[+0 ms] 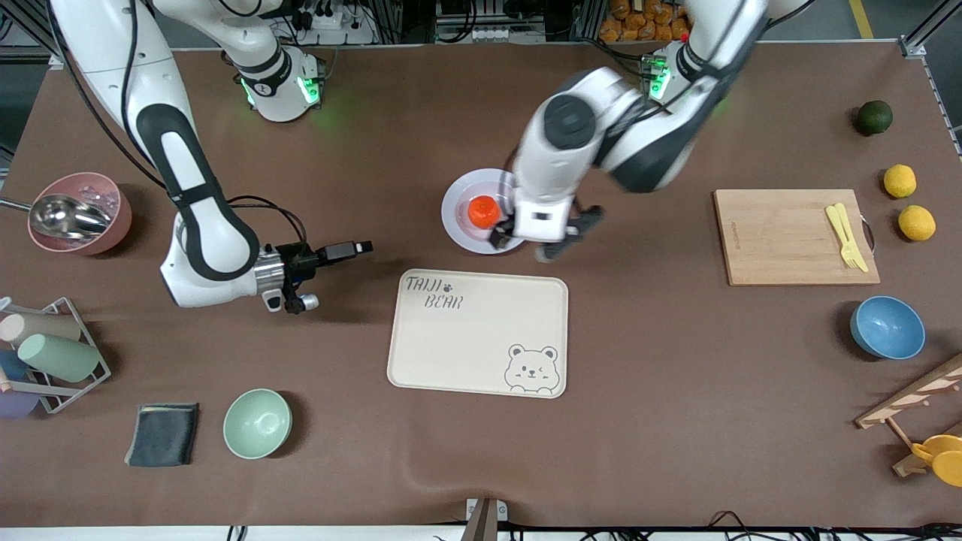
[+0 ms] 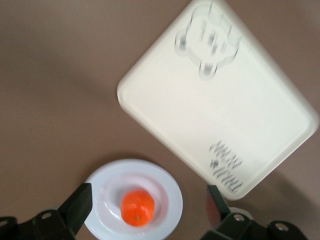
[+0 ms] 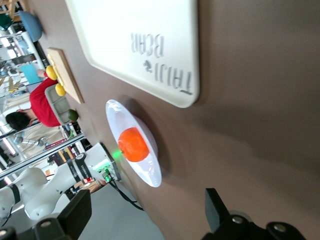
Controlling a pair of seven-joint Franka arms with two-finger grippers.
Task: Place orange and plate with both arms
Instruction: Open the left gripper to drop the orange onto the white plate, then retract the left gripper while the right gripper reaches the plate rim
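While the orange (image 1: 483, 212) sits on the plate (image 1: 462, 197), the left claw (image 1: 537, 240), spread wide, is moving high above the table; the right claw (image 1: 353, 251) waits, fingers apart.

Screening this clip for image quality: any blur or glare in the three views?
Front view: left gripper over the plate is motion-smeared; elsewhere crisp. Left wrist view: the tray is blurred, its bear doubled; the orange is soft. Right wrist view: sharp, tray washed out by glare.
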